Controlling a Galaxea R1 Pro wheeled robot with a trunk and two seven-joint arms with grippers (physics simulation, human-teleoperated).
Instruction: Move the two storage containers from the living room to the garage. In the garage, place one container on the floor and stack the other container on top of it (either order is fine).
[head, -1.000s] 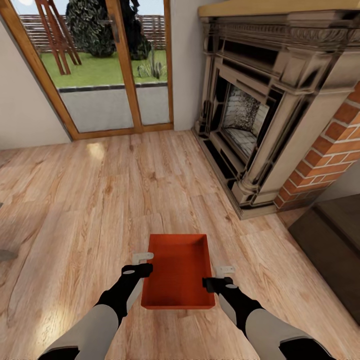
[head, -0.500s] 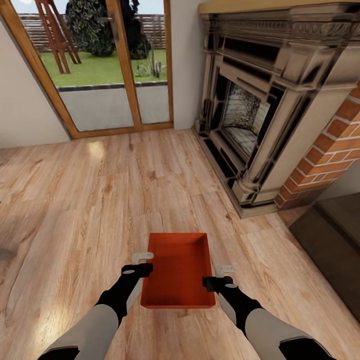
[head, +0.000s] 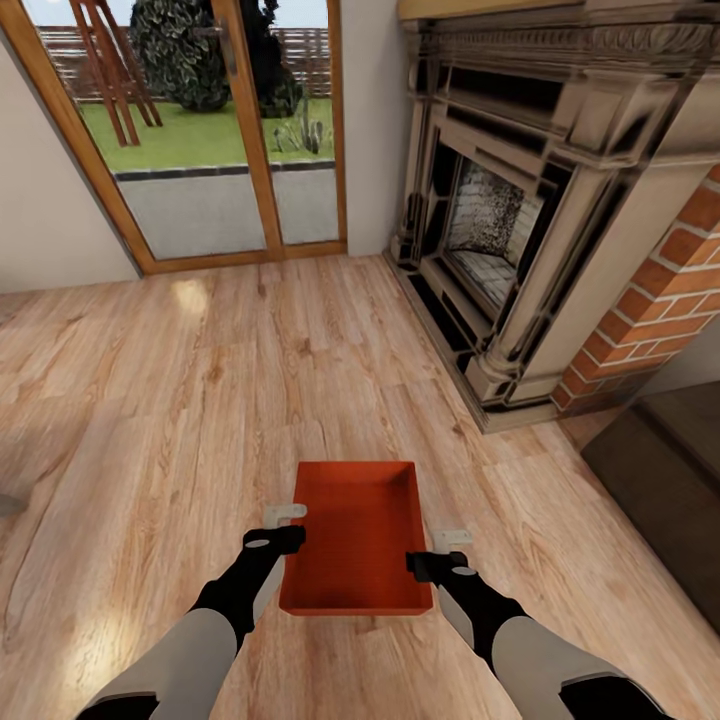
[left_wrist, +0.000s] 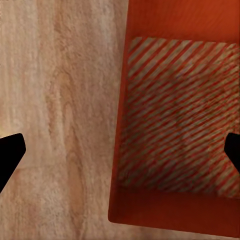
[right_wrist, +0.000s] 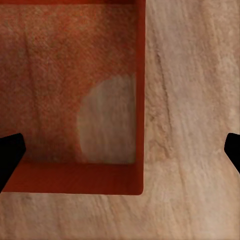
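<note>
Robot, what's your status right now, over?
Both hands open, left hand and right hand straddling the bin's side walls. Bin over the wood floor. Fireplace ahead right, path open.

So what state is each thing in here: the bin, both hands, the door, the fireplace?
storage container: upright, empty, on or just above the wood floor; cannot tell which
left hand: open, fingers astride the container's side wall
right hand: open, fingers astride the opposite wall
glass door: looks shut
fireplace: unlit
</note>
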